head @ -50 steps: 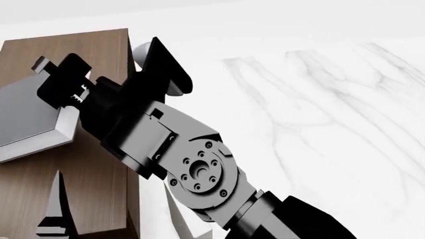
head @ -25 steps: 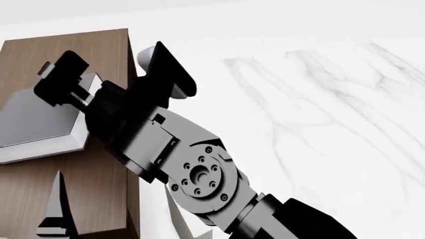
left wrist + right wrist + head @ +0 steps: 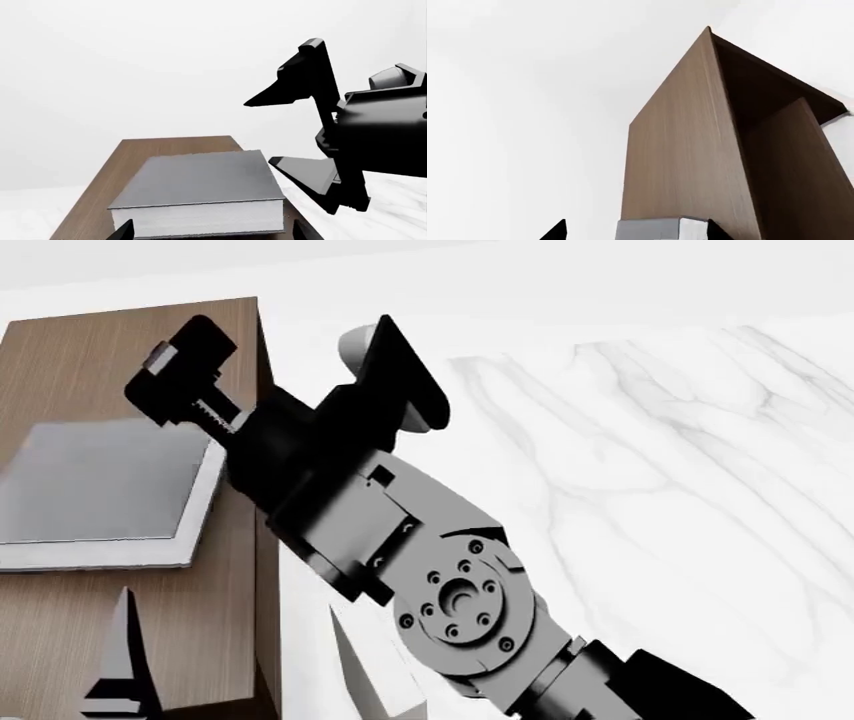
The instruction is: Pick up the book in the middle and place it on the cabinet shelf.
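The charcoal-grey book (image 3: 94, 490) with white page edges lies flat on the lighter top of the brown cabinet (image 3: 80, 360). My right gripper (image 3: 280, 350) hovers open just off the book's far right corner, its jaws wide and touching nothing. In the left wrist view the book (image 3: 200, 177) rests on the cabinet top (image 3: 180, 145), with the right gripper (image 3: 259, 132) apart beside it. My left gripper (image 3: 212, 234) is open, its tips flanking the book's page edge. The right wrist view shows the cabinet's side (image 3: 674, 150), a book corner (image 3: 654, 230) and the right gripper (image 3: 635, 231).
A white marbled surface (image 3: 641, 440) spreads to the right of the cabinet. A plain white wall (image 3: 133, 65) stands behind. My right arm's grey wrist joint (image 3: 461, 605) fills the lower middle of the head view. The left gripper's fingers (image 3: 123, 650) rise at the bottom left.
The right gripper held the book tilted over the cabinet top; it has let go and moved up and right. The book now lies flat.
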